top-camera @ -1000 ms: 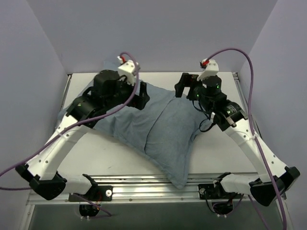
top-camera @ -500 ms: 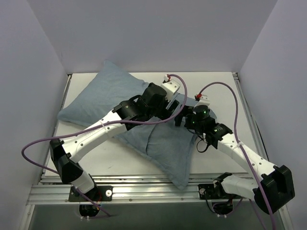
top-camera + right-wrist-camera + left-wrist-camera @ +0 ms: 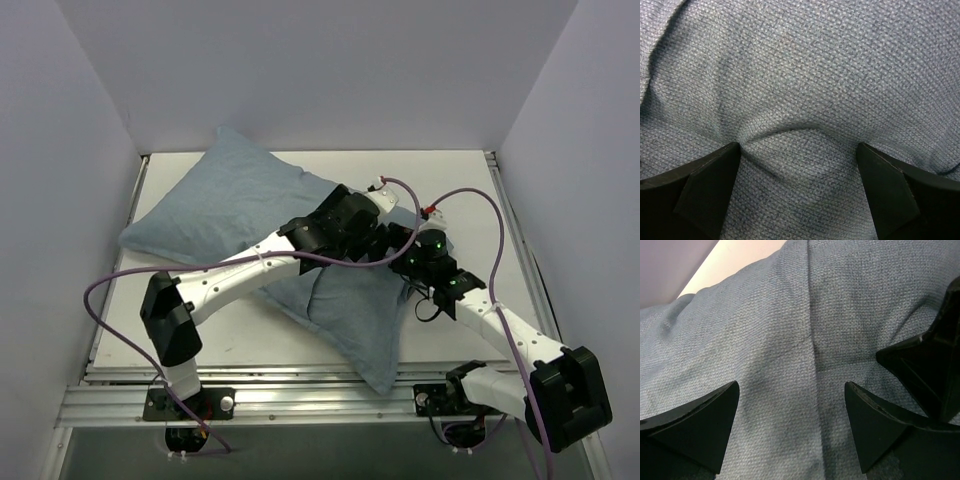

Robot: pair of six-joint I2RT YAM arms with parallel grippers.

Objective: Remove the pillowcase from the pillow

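Left wrist view: left end effector (image 3: 790, 390), jaws spread wide with nothing between them, stood over the pale blue-grey woven cloth pillowcase (image 3: 765, 330); a crease in the cloth ran between the fingers. Right end effector (image 3: 799, 147), jaws equally wide, had both fingertips (image 3: 715, 175) pressed into the same cloth, which puckered between them but was not pinched. The two end effectors sat just beside each other on the pillowcase's right part. The pillowcase lay plump and diagonal across the white table (image 3: 470, 180), still filled.
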